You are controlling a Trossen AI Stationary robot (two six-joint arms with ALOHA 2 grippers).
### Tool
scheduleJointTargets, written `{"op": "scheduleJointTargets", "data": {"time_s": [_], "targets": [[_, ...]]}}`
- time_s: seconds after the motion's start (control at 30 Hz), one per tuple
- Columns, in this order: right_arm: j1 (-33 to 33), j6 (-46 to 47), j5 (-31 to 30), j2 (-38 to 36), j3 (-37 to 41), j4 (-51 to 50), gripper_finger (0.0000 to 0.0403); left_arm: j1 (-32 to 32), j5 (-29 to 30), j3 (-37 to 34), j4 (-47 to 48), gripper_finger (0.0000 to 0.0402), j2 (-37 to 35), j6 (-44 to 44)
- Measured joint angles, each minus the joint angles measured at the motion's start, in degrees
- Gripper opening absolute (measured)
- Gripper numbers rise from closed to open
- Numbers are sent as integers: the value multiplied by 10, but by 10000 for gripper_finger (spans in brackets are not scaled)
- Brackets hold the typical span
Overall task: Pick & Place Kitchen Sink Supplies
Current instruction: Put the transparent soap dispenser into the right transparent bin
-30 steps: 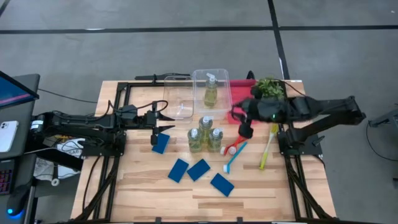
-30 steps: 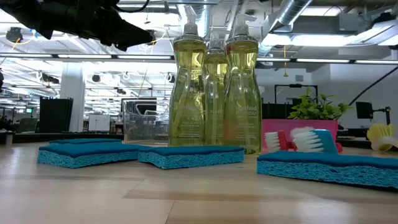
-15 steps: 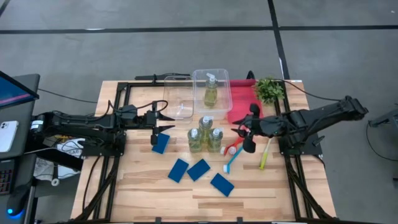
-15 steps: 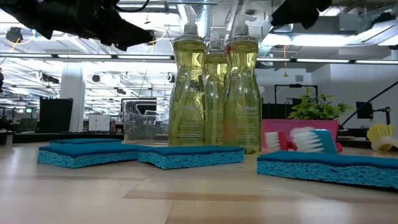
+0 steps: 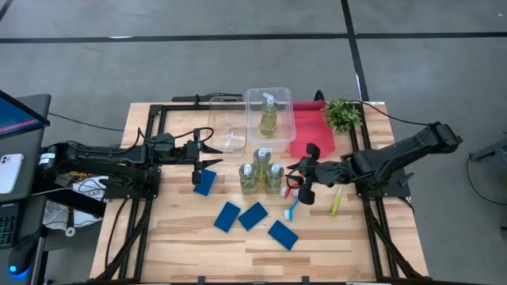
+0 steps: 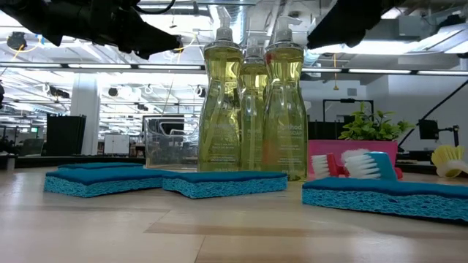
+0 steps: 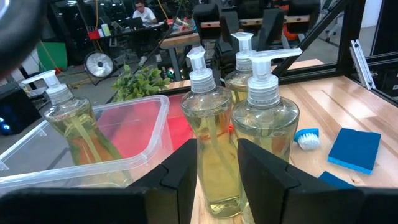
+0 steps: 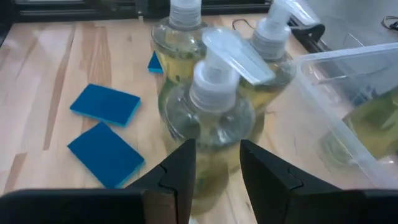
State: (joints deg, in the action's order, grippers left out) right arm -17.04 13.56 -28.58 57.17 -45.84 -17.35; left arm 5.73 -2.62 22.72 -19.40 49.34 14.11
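Three clear pump bottles of yellow-green liquid (image 5: 262, 175) stand together at mid-table, and a fourth bottle (image 5: 268, 119) stands in a clear bin. Several blue sponges (image 5: 253, 215) lie flat toward the near edge. Red (image 5: 294, 188), blue (image 5: 295, 204) and yellow-green (image 5: 338, 198) brushes lie to the right of the bottles. My right gripper (image 5: 305, 172) is open just right of the bottle group, pointing at it; the nearest bottle (image 8: 211, 124) shows ahead of its fingers. My left gripper (image 5: 212, 153) is open and hovers left of the bottles, above one sponge (image 5: 204, 182).
Two clear bins (image 5: 230, 127) sit at the far middle of the table. A red tray (image 5: 310, 127) lies to their right, with a small green plant (image 5: 342, 113) at its far right corner. Bare wood shows along the near edge and the left side.
My right gripper has moved from above the red tray toward the table's near edge and down. It now sits beside the three bottles and points at them. The left arm and all the objects have kept still.
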Motion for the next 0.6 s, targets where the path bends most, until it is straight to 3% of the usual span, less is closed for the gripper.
{"op": "scheduleJointTargets", "data": {"time_s": [0.6], "targets": [[30, 1, 0, 31, 0, 92, 118, 0, 0, 0, 0, 118, 0, 0]]}}
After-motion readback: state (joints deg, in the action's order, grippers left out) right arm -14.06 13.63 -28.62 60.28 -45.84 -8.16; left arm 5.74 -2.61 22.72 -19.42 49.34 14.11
